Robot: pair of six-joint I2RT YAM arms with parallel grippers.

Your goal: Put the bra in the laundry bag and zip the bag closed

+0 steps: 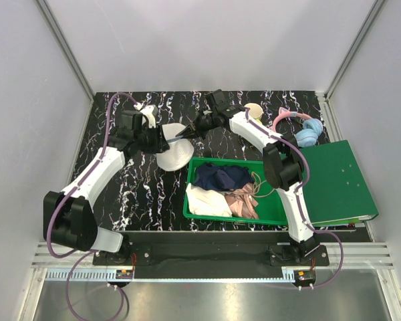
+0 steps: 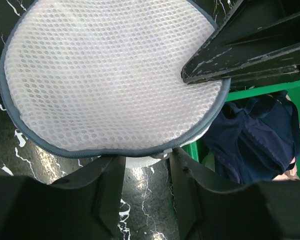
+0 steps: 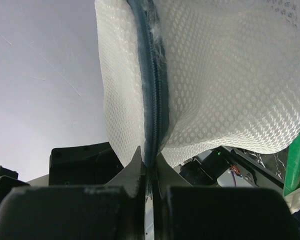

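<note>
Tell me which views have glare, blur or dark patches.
Top external: even light, sharp, glare on the metal rail near the bottom. Left wrist: the laundry bag mesh crisp, left gripper dark and soft. Right wrist: right gripper almost black against bright mesh.

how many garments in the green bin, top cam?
3: navy garment at the far side, cream cloth near left, pink-beige satin garment near right of the green bin. More may be hidden underneath.

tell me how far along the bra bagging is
Mostly done, it seems: no bra shows outside, and the zipper of the laundry bag looks closed where visible. In hand: right gripper pinches the rim; left gripper is open beside it. Left: confirm zip, release.
</note>
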